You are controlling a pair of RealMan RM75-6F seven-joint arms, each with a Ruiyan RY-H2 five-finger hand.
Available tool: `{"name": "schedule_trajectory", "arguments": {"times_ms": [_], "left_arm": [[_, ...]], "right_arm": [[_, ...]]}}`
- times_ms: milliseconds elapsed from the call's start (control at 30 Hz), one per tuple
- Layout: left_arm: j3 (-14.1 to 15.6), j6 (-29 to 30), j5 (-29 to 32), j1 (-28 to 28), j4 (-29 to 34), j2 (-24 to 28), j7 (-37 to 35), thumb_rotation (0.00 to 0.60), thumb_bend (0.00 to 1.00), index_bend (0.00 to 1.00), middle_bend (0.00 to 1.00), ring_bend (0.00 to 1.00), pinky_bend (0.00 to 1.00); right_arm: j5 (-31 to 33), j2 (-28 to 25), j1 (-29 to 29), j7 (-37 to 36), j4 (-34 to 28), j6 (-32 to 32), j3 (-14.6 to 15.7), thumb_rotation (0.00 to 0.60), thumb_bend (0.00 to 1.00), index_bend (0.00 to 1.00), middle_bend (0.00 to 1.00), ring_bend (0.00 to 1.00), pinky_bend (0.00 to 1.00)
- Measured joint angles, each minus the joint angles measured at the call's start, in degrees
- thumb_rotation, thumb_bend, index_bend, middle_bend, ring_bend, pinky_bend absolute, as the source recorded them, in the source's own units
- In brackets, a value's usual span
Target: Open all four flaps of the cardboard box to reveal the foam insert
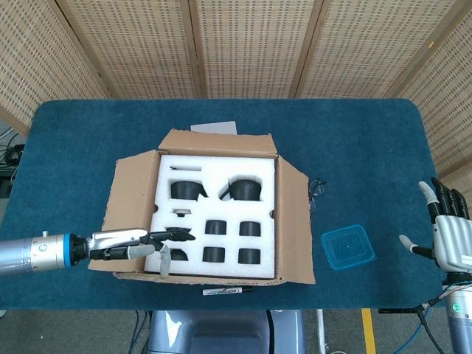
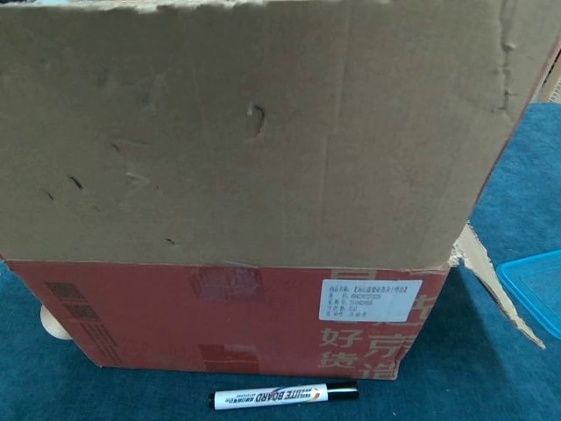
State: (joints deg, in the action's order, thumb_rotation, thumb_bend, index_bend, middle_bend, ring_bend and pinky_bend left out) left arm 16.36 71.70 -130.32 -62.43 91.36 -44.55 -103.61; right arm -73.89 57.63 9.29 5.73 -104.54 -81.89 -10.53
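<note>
The cardboard box (image 1: 136, 188) sits mid-table, its left, right and far flaps folded outward. The white foam insert (image 1: 217, 214) with several dark round cut-outs shows fully from above. The near flap (image 2: 254, 132) leans toward the robot and fills the chest view above the red box wall (image 2: 219, 320). My left hand (image 1: 147, 242) reaches in from the left, fingers stretched over the near left corner of the box, touching the near flap's edge. My right hand (image 1: 446, 232) hovers at the far right, fingers spread, holding nothing.
A white-board marker (image 1: 227, 291) lies on the blue cloth just in front of the box, also the marker (image 2: 285, 396) in the chest view. A blue plastic lid (image 1: 347, 247) lies right of the box. A grey sheet (image 1: 214, 127) lies behind it.
</note>
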Motion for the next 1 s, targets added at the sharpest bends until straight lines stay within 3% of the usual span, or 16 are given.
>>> {"name": "schedule_trajectory", "arguments": {"times_ms": [367,667,900,1000], "left_arm": [[3.63,-1.42,-3.23,-2.84,2.07,0.88,4.67,0.000,0.68,0.47,0.00,0.00,0.00],[4.39,-4.23,0.98,-3.15,4.47,1.40,10.66,0.000,0.66,0.46,0.00,0.00,0.00],[2.20,-7.78,9.98,0.04,7.84,2.15,24.11,0.001,0.63,0.36,0.00,0.00,0.00],[0.64,-9.42,15.38,2.35,9.78,2.29,33.99,0.047,0.63,0.32,0.00,0.00,0.00]], "right_arm": [[-0.41,-0.13,-0.31,-1.27,0.50,-0.28,0.01,0.600,0.18,0.00,0.00,0.00,0.00],[-0.45,-0.06,-0.43,-2.05,1.12,-0.13,0.05,0.600,0.18,0.00,0.00,0.00,0.00],[-0.55,0.37,-0.16,-2.29,1.89,0.49,0.16,0.600,0.18,0.00,0.00,0.00,0.00],[-0.90,0.76,0.02,-2.38,2.68,0.80,0.35,0.600,0.18,0.00,0.00,0.00,0.00]]}}
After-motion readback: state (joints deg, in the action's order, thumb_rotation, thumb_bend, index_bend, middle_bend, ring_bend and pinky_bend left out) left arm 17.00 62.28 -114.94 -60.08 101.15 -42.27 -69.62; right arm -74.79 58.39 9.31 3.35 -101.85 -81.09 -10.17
